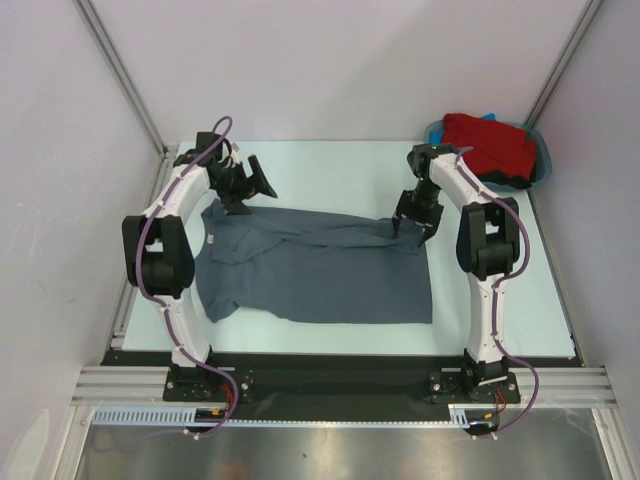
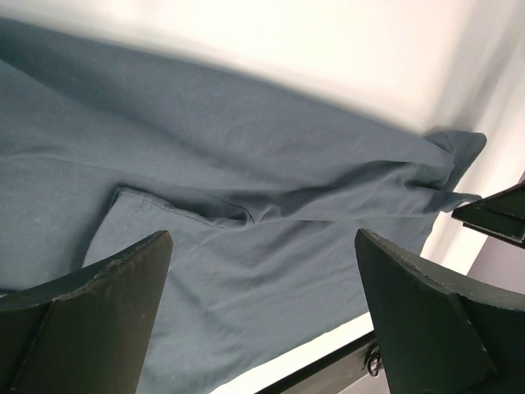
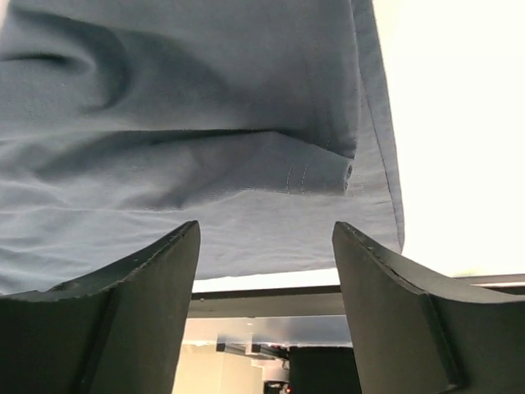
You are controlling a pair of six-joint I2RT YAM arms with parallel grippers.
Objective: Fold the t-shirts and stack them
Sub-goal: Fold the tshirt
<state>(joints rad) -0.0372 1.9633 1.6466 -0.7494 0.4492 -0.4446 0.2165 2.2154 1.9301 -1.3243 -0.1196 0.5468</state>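
The slate-grey t-shirt [image 1: 320,270] lies spread on the table, its far edge folded over and creased. It fills the left wrist view [image 2: 246,205] and the right wrist view [image 3: 205,123]. My left gripper [image 1: 250,185] is open and empty, just above the shirt's far left corner. My right gripper [image 1: 415,228] is open and empty over the shirt's far right corner. The red t-shirt [image 1: 488,145], with bits of blue and black cloth, sits bunched in the teal tub [image 1: 541,155] at the far right.
White walls and metal frame posts enclose the table [image 1: 330,165] on three sides. The black rail [image 1: 330,375] with both arm bases runs along the near edge.
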